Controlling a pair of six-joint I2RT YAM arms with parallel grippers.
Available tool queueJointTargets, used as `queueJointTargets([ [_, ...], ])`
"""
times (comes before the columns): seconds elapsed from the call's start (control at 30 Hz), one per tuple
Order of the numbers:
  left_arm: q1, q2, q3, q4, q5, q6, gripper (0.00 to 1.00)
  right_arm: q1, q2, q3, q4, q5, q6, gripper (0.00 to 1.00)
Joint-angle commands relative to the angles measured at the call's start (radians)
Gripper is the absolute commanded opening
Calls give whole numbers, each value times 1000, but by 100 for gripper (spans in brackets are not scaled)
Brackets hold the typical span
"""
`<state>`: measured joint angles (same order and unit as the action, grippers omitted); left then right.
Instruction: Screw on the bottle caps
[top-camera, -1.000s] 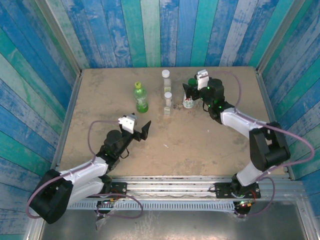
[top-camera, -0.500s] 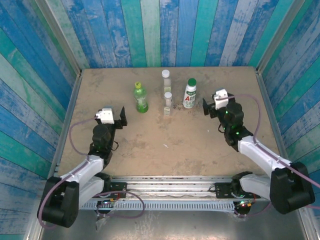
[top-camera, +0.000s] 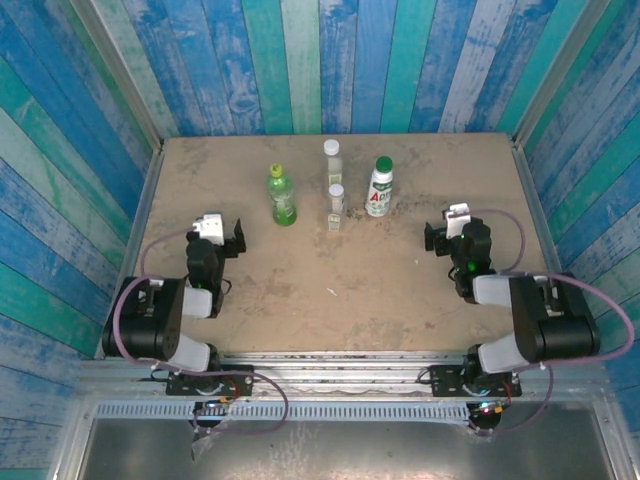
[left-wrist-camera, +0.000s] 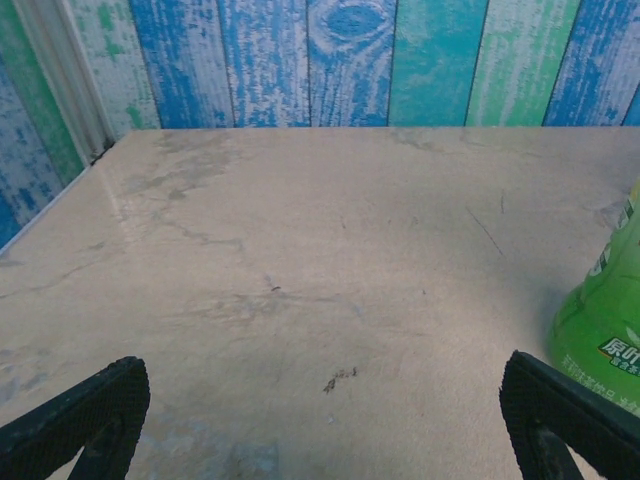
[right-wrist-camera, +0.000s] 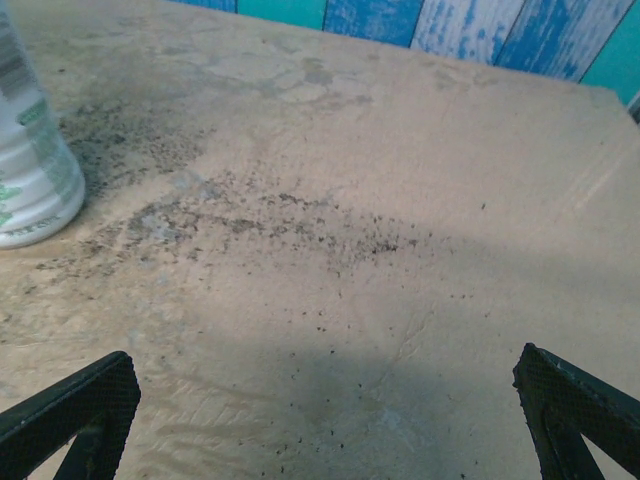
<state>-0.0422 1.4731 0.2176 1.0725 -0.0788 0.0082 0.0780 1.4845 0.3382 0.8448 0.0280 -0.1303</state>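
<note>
All four bottles (top-camera: 283, 203) stood in a row at the far middle of the table (top-camera: 330, 295), each with its cap (top-camera: 383, 162) on; I judged the job nearly done, so the careful thing was to keep well clear and knock nothing over; my left gripper (top-camera: 236, 238) and right gripper (top-camera: 431, 237) were spread open, empty, arms folded low near the front edge.
</note>
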Motion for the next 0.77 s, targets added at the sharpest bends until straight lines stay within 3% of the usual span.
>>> queueJointTargets([
  [0.0,20,30,60,-7,7,-20,94,-31,20,35,35,-32,65,100],
  [0.73,22,32,60,-10,-10,-25,94,-15,33,76,-21,-9,46,100],
])
